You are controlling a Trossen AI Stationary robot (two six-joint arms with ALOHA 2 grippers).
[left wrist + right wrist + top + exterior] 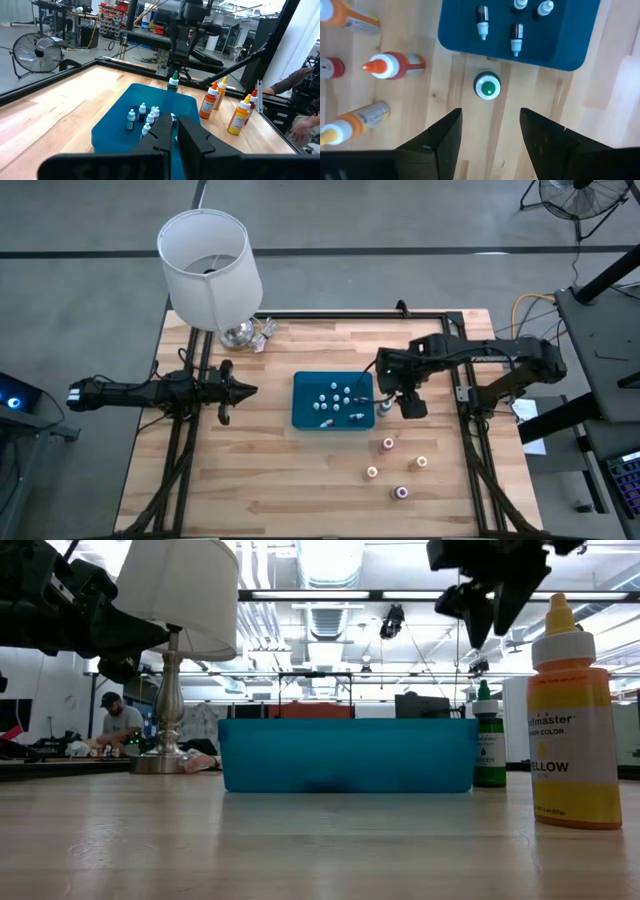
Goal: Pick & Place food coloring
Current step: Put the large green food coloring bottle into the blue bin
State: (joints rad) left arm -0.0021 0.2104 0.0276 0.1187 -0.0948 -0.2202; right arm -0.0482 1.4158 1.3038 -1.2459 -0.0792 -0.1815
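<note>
Five coloring bottles stand on the wood table (250,470) outside the blue tray (305,412): green-top bottle (487,86) upright just beside the tray's right edge, touching or nearly so, can't tell; four others, orange- and yellow-toned, grouped farther toward the table's front-right, e.g. yellow bottle (572,720) and red-tip bottle (395,65). Inside the tray: several small white-capped vials (336,397), some upright, some lying.

My right gripper (489,131) hangs directly above the green-top bottle, clear of it, fingers partly open, nothing between them; in the low view it sits well above the bottle's tip.

My left gripper (171,136) waits at table's left side, pointing toward the tray, fingers pressed together, holding nothing.

Other items: white-shade lamp (208,265) at the back-left w/ metal base; floor fan (36,54) off-table; a person seated in the room bkgd (118,721)
</note>
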